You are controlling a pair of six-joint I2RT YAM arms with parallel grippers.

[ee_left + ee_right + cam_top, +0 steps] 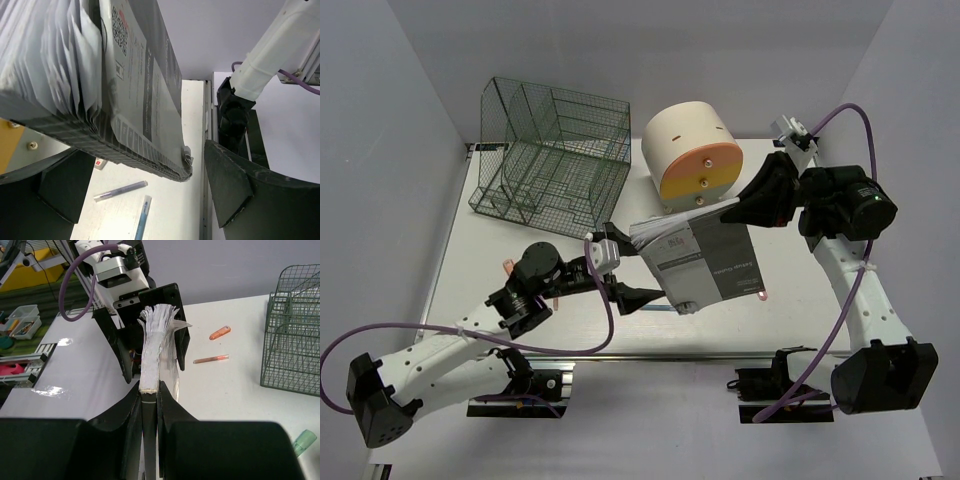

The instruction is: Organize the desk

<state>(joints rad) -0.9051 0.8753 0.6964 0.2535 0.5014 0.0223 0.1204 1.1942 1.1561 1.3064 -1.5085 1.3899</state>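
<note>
Right gripper (149,390): clamped on booklet (705,262) edge.
Left gripper (628,270): jaws wide, astride booklet's opposite end.
Desk (470,260): beneath raised booklet, pens (120,191) on it.

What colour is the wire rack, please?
The rack is dark green, clearest in the top view.

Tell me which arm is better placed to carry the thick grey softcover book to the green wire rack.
Right, probably: the right gripper is shut on the book; the left gripper straddles it, open.

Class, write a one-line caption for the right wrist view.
Book clamped edge-on by right gripper, open left gripper straddling its far end.
</note>
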